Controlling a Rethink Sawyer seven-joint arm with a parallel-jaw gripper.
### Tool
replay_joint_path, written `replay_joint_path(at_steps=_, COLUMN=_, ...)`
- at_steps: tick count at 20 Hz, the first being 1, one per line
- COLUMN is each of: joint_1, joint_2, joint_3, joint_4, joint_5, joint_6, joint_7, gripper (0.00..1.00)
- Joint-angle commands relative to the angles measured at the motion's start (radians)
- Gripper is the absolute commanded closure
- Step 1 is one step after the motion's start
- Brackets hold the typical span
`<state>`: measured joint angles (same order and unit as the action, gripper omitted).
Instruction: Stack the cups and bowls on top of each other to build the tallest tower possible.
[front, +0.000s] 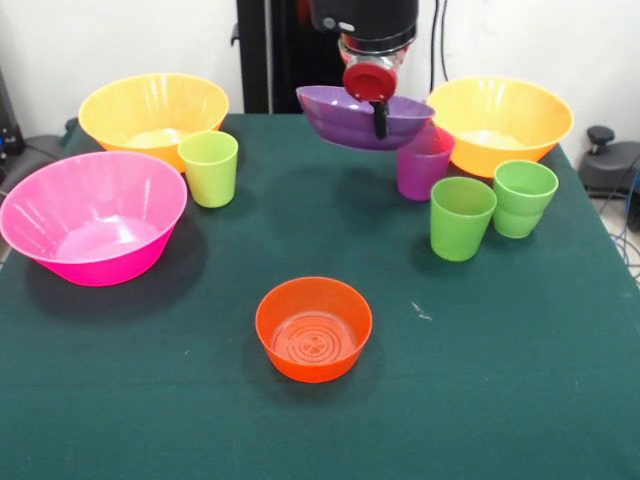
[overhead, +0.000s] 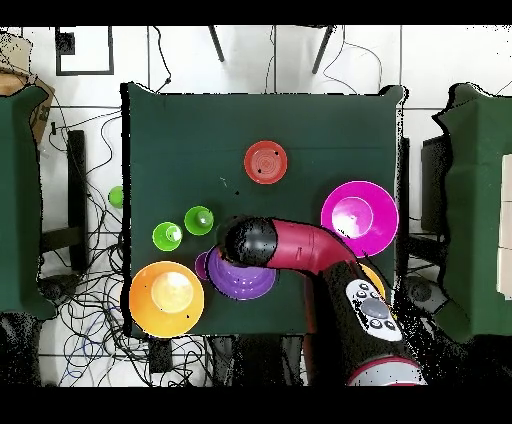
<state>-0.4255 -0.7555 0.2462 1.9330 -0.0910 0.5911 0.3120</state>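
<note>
End effector (front: 379, 112) grips the purple bowl's (front: 345, 122) rim, lifted off the table (front: 320, 420).

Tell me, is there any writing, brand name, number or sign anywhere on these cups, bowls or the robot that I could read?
None can be read.
Small orange bowl: a raised pattern of rings on its floor, no letters.
Robot arm: buttons show near its base in the overhead view, any marks on them too small to read.
Gripper, holding the purple bowl: no label visible.
The other bowls and cups are plain.
</note>
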Motion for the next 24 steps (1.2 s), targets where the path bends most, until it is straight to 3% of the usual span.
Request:
replay_joint_path(at_steps=1, joint_1=0.092, joint_2=0.073, joint_3=-0.083, joint_4=-0.166, joint_5=0.037, joint_6=0.231, joint_7=0.364, gripper=1.00)
replay_joint_path(at_steps=4, joint_1=0.123, joint_2=0.117, joint_3=-0.119, joint_4=-0.250, joint_5=0.036, joint_6=0.366, joint_7=0.393, gripper=1.00)
replay_joint_path(at_steps=10, joint_1=0.147, joint_2=0.186, joint_3=-0.146, joint_4=-0.359, joint_5=0.019, joint_6=0.506, joint_7=0.425, gripper=1.00)
replay_joint_path(at_steps=18, joint_1=0.137, joint_2=0.218, joint_3=-0.130, joint_4=-0.398, joint_5=0.012, joint_6=0.527, joint_7=0.451, gripper=1.00)
replay_joint_path(at_steps=24, joint_1=0.096, joint_2=0.299, joint_3=-0.081, joint_4=-0.514, joint_5=0.005, joint_6=0.568, joint_7=0.390, gripper=1.00)
